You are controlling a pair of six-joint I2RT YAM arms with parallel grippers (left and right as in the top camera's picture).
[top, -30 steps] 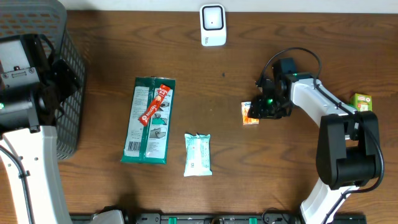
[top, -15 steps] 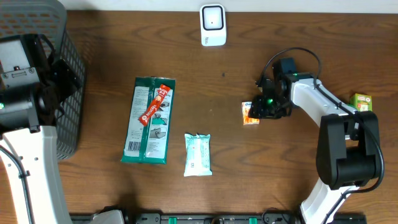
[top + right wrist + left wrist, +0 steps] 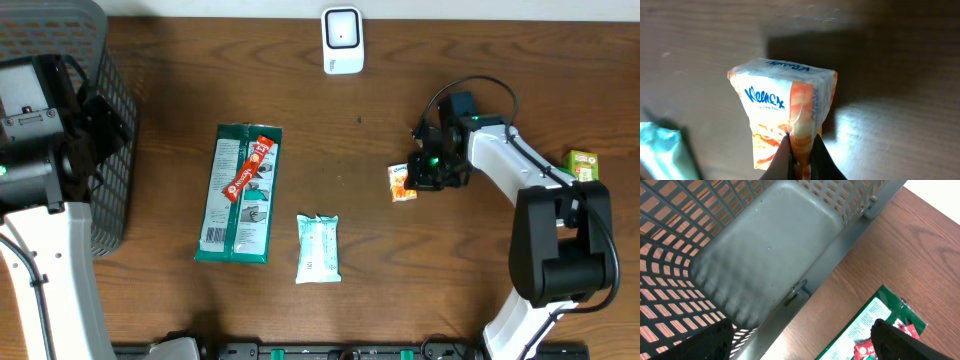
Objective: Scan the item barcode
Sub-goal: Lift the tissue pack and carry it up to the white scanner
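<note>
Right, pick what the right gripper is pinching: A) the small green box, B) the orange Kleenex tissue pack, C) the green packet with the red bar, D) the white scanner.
B: in the right wrist view the right gripper is pinched shut on the edge of the orange Kleenex tissue pack.

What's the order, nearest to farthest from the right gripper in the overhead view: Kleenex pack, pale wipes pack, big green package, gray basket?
From the right gripper:
1. Kleenex pack, pinched in it, right of centre.
2. pale wipes pack, lower centre.
3. big green package, left of centre.
4. gray basket, far left.
</note>
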